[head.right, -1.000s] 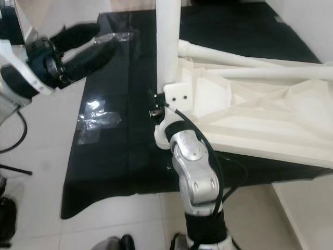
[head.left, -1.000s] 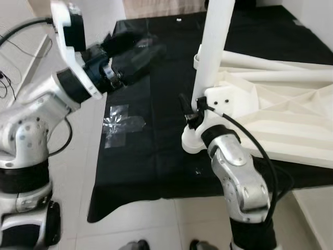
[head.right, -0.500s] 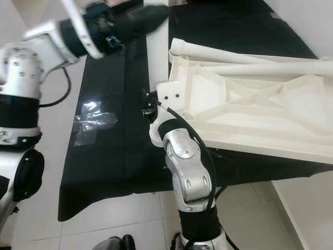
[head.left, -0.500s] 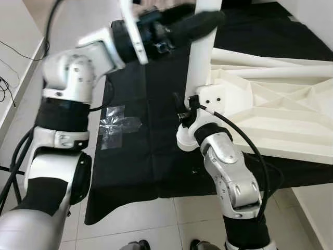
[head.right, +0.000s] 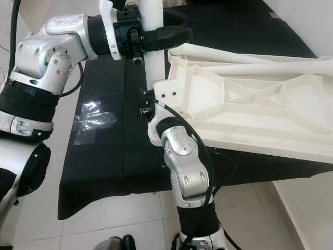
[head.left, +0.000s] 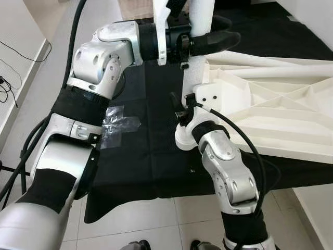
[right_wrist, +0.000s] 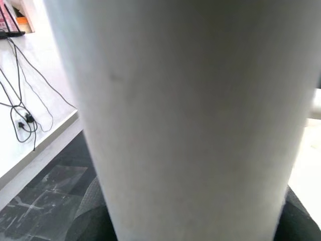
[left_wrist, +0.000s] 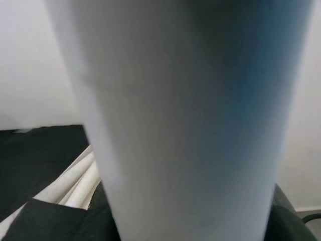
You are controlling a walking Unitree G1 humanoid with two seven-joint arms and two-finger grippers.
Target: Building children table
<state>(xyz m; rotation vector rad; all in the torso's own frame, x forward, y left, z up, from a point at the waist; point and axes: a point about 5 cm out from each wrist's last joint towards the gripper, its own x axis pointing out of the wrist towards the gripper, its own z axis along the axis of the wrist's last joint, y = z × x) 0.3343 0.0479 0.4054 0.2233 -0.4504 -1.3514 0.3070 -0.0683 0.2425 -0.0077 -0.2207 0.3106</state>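
An upside-down white table top (head.left: pixel 270 114) lies on a black cloth (head.left: pixel 145 156). A white table leg (head.left: pixel 196 73) stands upright at its near corner bracket (head.left: pixel 210 99). My right gripper (head.left: pixel 185 115) is shut on the leg low down, just beside the bracket. My left gripper (head.left: pixel 231 30) reaches in from the left, higher up, with its black fingers (head.left: pixel 221 39) on either side of the leg and closed against it. The leg (left_wrist: pixel 185 120) sits very close in the left wrist view, and likewise the leg (right_wrist: pixel 195 115) in the right wrist view.
Two more white legs (head.left: pixel 270 62) lie along the far edge of the table top. A cross of clear tape is stuck on the cloth to the left. Pale floor tiles (head.left: pixel 47 73) surround the cloth, with cables (head.left: pixel 5 86) at the far left.
My left arm has swung in from the left and closed its fingers around the upright leg. The right gripper has kept its hold at the leg's base. The camera has shifted slightly.
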